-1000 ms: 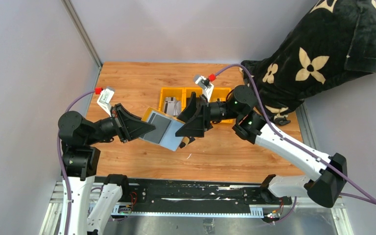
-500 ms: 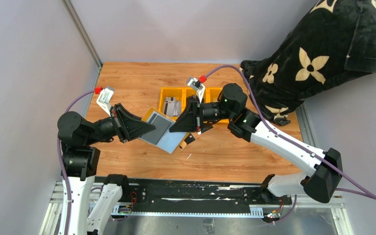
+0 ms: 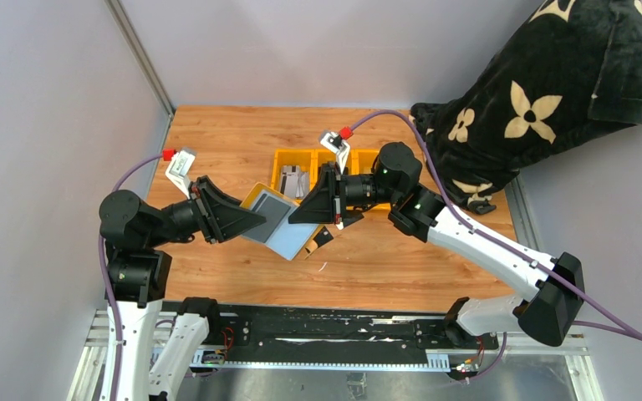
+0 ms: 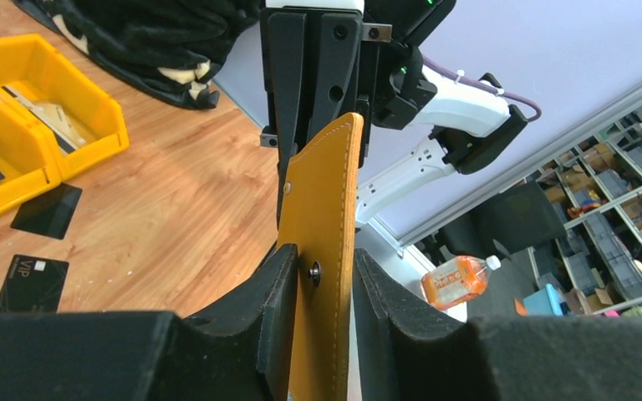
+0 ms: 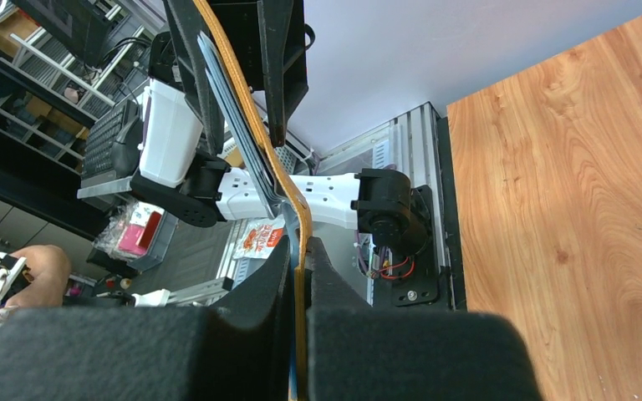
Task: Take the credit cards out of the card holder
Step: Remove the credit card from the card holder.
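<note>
The mustard-yellow card holder (image 3: 282,230) hangs open above the table between both arms, grey-blue lining up. My right gripper (image 3: 308,213) is shut on its right edge; the right wrist view shows the leather (image 5: 251,125) pinched flat between the pads (image 5: 301,251). My left gripper (image 3: 251,219) straddles the flap with the snap button (image 4: 326,192). One finger touches it and a thin gap shows at the other, so the jaws (image 4: 324,259) stand slightly open. Two black credit cards (image 4: 48,210) (image 4: 32,282) lie on the wood below. One card (image 3: 324,236) shows in the top view.
Yellow plastic bins (image 3: 282,154) (image 4: 92,109) stand just behind the card holder, with dark items inside. A black blanket with cream flowers (image 3: 543,83) covers the back right corner. Grey walls close in the table on the left and at the back.
The right gripper moved left and shut on the card holder's right edge. The left gripper's jaws have loosened around the flap. The card holder tilted a little.
</note>
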`<state>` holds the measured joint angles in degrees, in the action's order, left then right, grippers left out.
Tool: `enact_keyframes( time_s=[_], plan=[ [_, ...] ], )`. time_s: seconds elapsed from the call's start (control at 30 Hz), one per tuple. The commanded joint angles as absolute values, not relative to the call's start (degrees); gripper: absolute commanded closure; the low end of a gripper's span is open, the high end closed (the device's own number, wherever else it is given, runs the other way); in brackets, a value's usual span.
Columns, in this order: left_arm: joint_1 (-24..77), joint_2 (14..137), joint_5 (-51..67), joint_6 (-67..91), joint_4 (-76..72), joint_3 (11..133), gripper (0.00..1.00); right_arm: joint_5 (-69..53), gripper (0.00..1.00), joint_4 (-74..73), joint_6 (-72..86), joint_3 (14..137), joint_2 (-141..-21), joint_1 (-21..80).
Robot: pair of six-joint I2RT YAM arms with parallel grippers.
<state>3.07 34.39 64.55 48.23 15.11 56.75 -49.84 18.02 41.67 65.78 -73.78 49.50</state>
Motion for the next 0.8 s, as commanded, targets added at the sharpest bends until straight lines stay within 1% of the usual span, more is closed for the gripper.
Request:
enact_keyframes(
  time_s=[0.0,0.23,0.37,0.53,0.67,0.77],
  plan=[
    [2.9,34.1,66.2,47.7,15.5,56.5,0.67,-49.8,1.00,19.6,42.8,66.1,-73.6,49.3],
    [2.9,34.1,66.5,47.6,15.8,56.9,0.60,-49.2,1.00,16.4,42.6,66.2,-73.8,48.3],
    [2.9,34.2,66.2,45.5,17.8,57.8,0.59,-49.6,1.00,16.0,42.7,66.4,-73.4,47.7],
    [2.9,34.1,63.3,39.9,22.6,59.0,0.66,-49.9,1.00,15.7,42.4,66.5,-73.0,47.7],
    [2.9,33.7,61.0,37.6,24.0,59.4,0.74,-50.3,1.00,15.1,41.9,66.4,-72.6,47.6],
    [2.9,33.2,59.3,36.5,24.2,59.8,0.77,-50.1,1.00,13.9,41.0,66.3,-72.3,47.6]
  ],
)
